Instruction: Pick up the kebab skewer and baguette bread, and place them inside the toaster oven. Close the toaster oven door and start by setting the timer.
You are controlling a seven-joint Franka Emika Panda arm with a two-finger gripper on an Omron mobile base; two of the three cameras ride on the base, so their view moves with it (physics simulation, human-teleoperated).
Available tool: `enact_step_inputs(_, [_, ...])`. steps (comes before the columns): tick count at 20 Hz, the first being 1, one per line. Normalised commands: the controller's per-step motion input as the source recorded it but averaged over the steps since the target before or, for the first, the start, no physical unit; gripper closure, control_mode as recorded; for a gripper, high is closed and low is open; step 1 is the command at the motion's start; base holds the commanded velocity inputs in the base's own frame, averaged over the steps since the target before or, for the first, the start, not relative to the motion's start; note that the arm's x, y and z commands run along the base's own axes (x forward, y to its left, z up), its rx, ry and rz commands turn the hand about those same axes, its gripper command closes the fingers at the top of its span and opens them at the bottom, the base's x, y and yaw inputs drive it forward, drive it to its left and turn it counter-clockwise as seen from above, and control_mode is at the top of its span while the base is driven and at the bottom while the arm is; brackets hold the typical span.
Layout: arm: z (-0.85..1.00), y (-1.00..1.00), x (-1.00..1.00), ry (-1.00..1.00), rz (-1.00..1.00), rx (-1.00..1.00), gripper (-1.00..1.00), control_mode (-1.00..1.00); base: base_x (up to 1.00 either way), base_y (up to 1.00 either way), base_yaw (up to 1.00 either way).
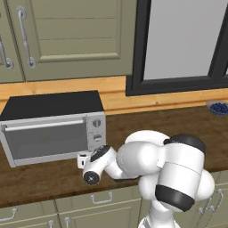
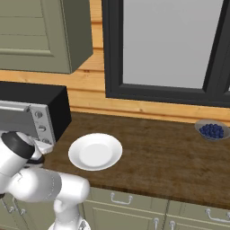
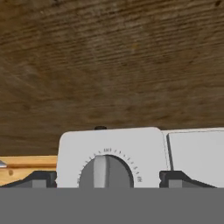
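The toaster oven (image 1: 53,104) stands at the left of the counter, and its door (image 1: 44,140) is closed flat against the front. Three round knobs are stacked on its right panel (image 1: 96,131). My gripper (image 3: 107,179) is pressed up to the lowest part of that panel. In the hand view a grey dial knob (image 3: 105,171) with tick marks sits between my fingertips (image 3: 41,179), with a gap on each side. The jaws are open around it. The kebab skewer and the baguette bread are out of view.
A white round plate (image 2: 95,151) lies on the wooden counter (image 2: 157,157) just right of the oven. A small bowl of blueberries (image 2: 211,130) sits far right near the window. Upper cabinets hang above the oven.
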Motion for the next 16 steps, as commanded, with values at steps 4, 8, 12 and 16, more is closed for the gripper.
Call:
enact_step_inputs(4, [0.00,0.00,0.10,0.00,0.00,0.00,-1.00,-1.00,0.00,0.00,0.00])
enact_step_inputs(8, [0.00,0.00,0.02,0.00,0.00,0.00,-1.00,-1.00,0.00,0.00,0.00])
enact_step_inputs(12, [0.00,-0.07,0.03,0.00,0.00,-0.01,1.00,-1.00,0.00,0.00,0.00])
enact_step_inputs(16, [0.00,-0.19,0.06,0.00,0.00,-0.01,1.00,-1.00,0.00,0.00,0.00])
